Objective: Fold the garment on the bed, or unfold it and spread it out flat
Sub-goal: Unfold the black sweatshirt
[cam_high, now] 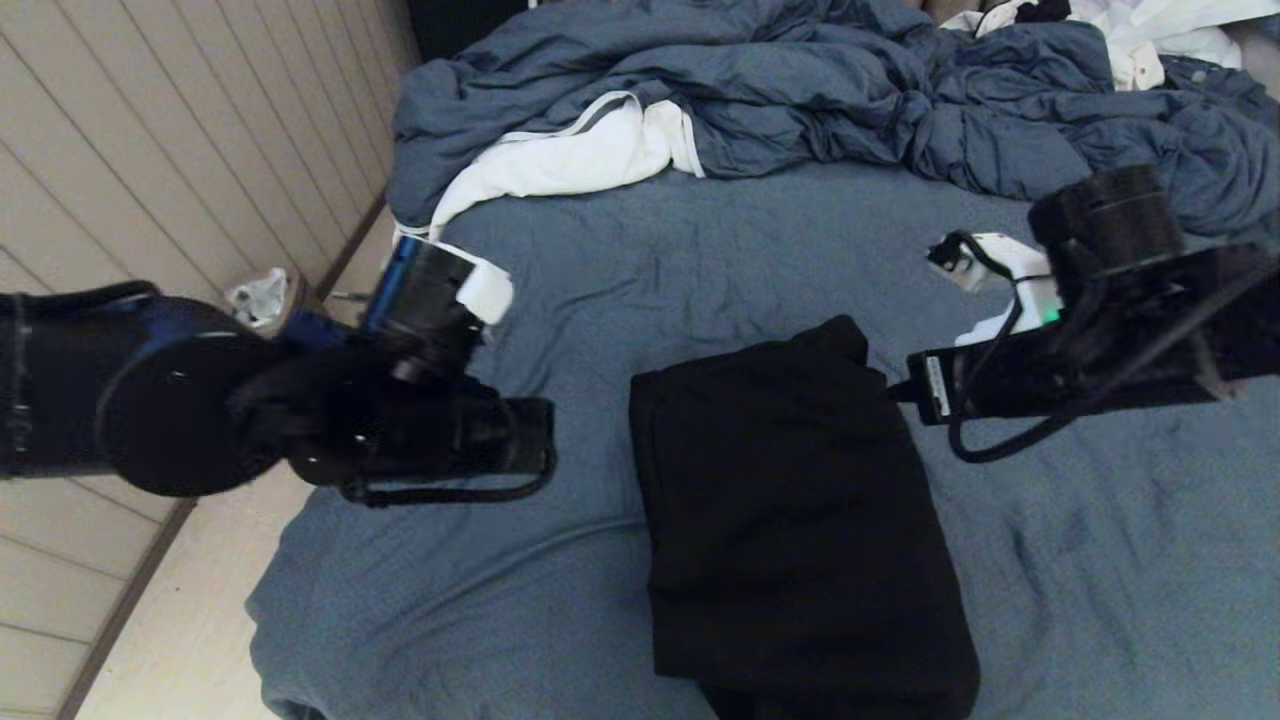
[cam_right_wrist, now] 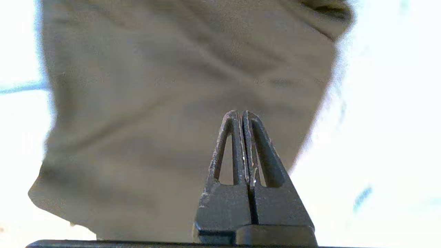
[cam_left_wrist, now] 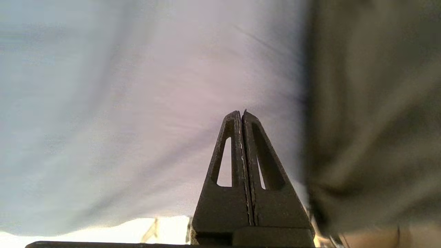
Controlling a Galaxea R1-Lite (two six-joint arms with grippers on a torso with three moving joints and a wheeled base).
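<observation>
both hands (cam_left_wrist: 242, 115) (cam_right_wrist: 241, 115) closed, empty

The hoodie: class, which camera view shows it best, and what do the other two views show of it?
The head view: most of the folded hoodie lies on the bed. The right wrist view shows much of it behind the shut right gripper; the left wrist view shows only one blurred edge beside the shut left gripper.

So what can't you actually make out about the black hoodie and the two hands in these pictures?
- Hoodie, head view: its near end is cut off by the picture's lower edge; folded, so zip, hood and sleeves are hidden.
- Left hand: hidden in the head view by its own arm; only its wrist view shows it shut and empty.
- Right hand: likewise, shut and empty.
- Both wrist views: hoodie and bed blurred.
</observation>
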